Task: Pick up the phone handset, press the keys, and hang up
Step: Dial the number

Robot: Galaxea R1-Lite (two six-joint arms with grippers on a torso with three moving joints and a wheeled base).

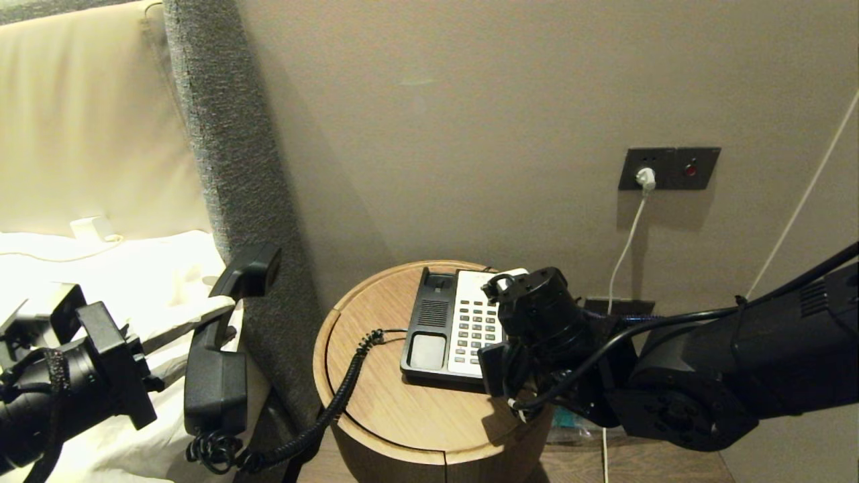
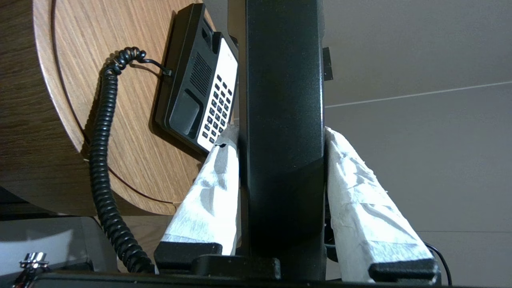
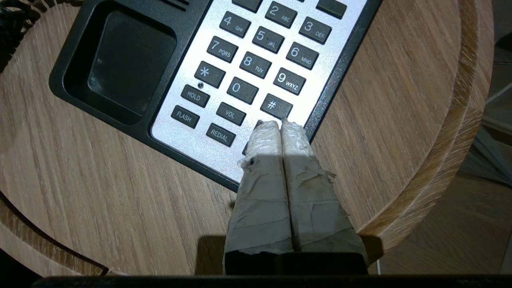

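While clamping handset (image 2: 282,120) (midway): left pincer (image 2: 282,136).

Head cam: we look down on round table (image 1: 389,402) from above. Wrist cams sit behind fingers, close; all three share phone base (image 1: 433,329) keys (image 3: 256,64).

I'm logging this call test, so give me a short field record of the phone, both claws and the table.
handset: lifted off the base, clamped in left claw beside the table; phone handset
cord: coiled cord runs from handset to phone base
right claw: shut, tips over the lower keys by the # key
table: round wooden table
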